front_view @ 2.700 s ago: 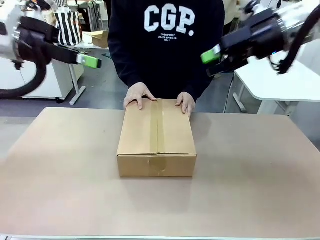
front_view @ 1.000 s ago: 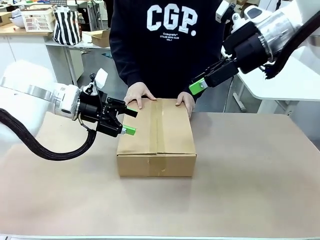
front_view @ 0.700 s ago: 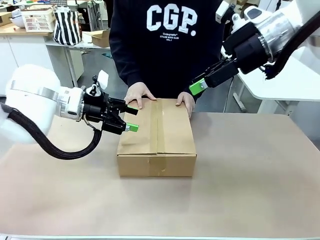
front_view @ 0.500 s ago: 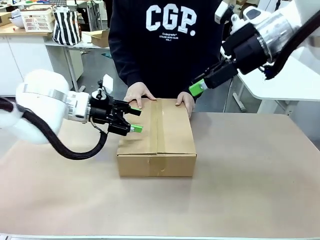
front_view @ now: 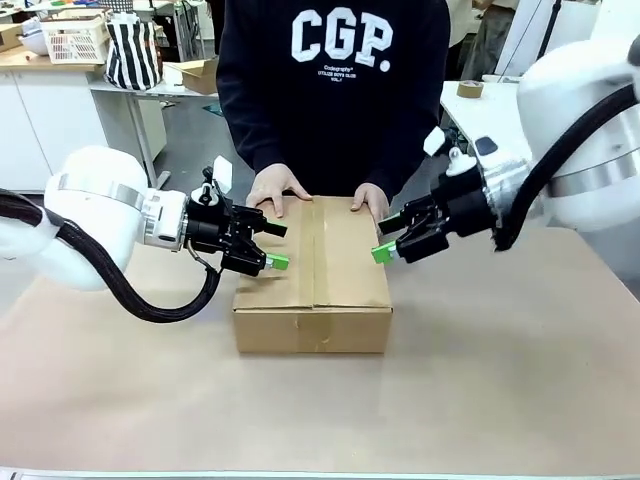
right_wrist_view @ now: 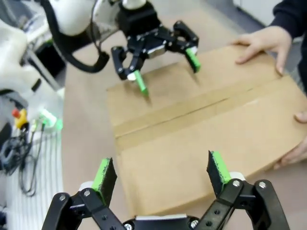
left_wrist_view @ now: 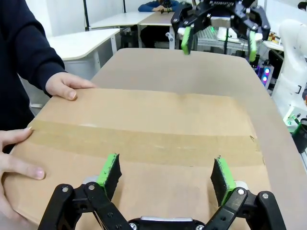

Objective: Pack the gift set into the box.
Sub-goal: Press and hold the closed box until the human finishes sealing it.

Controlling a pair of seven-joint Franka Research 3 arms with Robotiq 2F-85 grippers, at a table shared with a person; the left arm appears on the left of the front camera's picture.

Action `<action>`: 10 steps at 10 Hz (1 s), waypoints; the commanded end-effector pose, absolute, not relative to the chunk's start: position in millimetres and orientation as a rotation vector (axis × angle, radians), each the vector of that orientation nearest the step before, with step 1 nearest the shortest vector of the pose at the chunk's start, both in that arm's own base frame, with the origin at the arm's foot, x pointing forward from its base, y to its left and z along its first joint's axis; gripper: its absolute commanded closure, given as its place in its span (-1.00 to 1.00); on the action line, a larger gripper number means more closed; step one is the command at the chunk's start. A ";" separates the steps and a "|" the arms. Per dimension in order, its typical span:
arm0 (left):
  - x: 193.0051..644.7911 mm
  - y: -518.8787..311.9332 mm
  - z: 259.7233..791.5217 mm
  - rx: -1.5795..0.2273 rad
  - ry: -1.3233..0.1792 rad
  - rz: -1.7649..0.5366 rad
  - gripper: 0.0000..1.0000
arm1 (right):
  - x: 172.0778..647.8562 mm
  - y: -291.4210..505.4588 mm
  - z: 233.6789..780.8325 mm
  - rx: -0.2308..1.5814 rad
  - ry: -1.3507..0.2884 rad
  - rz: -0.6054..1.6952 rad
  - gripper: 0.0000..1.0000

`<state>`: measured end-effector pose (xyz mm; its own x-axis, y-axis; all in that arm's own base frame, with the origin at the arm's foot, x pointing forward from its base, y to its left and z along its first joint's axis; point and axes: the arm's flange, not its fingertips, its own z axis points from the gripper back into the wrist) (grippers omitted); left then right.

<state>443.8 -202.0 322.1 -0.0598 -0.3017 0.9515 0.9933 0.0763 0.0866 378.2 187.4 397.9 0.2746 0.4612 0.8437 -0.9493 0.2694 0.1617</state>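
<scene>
Flanking taped corrugated box [front_view: 313, 270] — green-padded fingers [front_view: 278, 262], spread

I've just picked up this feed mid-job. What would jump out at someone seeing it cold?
The box, brown cardboard with its top flaps taped shut, sits in the middle of the table. The left gripper and right gripper hover at its two sides, both open and pointing at each other across the lid. The person's hands rest on the box's far edge.
</scene>
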 end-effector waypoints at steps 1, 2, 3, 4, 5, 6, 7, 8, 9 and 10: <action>445.2 -203.4 318.0 -0.888 -1.098 -1.313 -1.00 | 397.9 196.6 355.7 0.872 -0.932 1.043 -1.00; 446.4 -203.7 315.4 -0.897 -1.087 -1.301 -1.00 | 403.2 199.3 340.9 0.909 -0.972 1.045 -1.00; 446.8 -204.0 312.4 -0.903 -1.067 -1.293 -1.00 | 407.3 206.1 330.4 0.827 -0.909 1.080 -1.00; 447.0 -204.4 310.3 -0.916 -1.055 -1.291 -1.00 | 410.7 209.3 321.1 0.782 -0.836 1.138 -1.00; 447.8 -205.5 308.3 -0.928 -1.036 -1.287 -1.00 | 415.4 211.1 315.8 0.711 -0.796 1.174 -1.00; 448.4 -207.1 307.5 -0.933 -1.023 -1.292 -1.00 | 419.0 213.7 314.1 0.657 -0.781 1.200 -1.00; 449.0 -207.9 306.8 -0.940 -1.012 -1.289 -1.00 | 418.9 218.4 316.2 0.623 -0.758 1.233 -1.00; 449.3 -207.9 306.1 -0.944 -1.001 -1.290 -1.00 | 419.3 221.2 317.5 0.589 -0.729 1.265 -1.00; 449.4 -207.8 304.2 -0.957 -0.981 -1.286 -1.00 | 420.2 221.3 316.1 0.584 -0.715 1.271 -1.00; 449.2 -207.7 302.5 -0.961 -0.963 -1.283 -1.00 | 421.2 221.0 313.1 0.639 -0.692 1.271 -1.00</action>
<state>444.4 -208.9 301.8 0.0249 -0.3085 0.9509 0.9978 0.0655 -0.0049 419.5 223.2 332.5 0.1253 0.5719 0.8107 -0.9829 0.1828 0.0230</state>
